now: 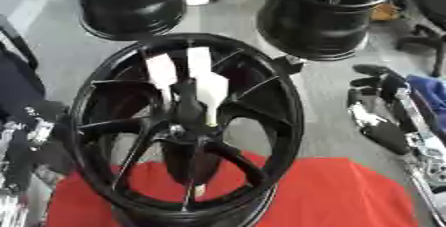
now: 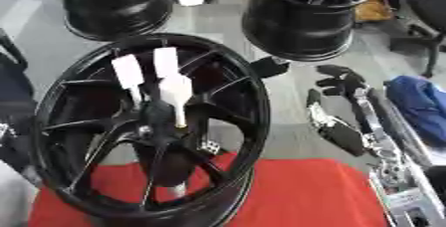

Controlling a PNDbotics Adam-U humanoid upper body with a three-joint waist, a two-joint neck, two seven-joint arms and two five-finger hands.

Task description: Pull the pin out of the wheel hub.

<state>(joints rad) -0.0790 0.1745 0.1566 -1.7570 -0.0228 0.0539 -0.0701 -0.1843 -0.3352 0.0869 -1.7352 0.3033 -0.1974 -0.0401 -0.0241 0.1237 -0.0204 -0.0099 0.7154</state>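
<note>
- Lying flat on a red cloth (image 1: 348, 196), the black spoked wheel (image 1: 187, 126) faces up, its hub (image 1: 187, 121) at the centre of the rim.
- Rising from around the hub are white paddle-shaped pieces (image 1: 209, 89): three flat white tabs on thin stems, their long axes running roughly up the view, slightly fanned. Which of them is the pin proper I cannot tell; the middle-right one (image 2: 177, 94) has the longest stem reaching down to the hub.
- Off to the right, well apart from the wheel, the right hand (image 2: 341, 82) hangs with its dark fingers spread and relaxed, holding nothing; its silver-and-black forearm (image 2: 375, 136) runs back toward the lower right corner.
- At the left edge a dark arm with silver parts (image 1: 26, 136) shows beside the rim, but its hand cannot be made out, so its fingers go unreported.
- From the right hand, the white tabs lie to the left and at about the same height; that hand looks the better placed to reach across and pinch a tab, then draw it along its stem axis, away from the hub.
- Behind, two more black rims (image 1: 327, 12) stand on the floor, clear of the work.
</note>
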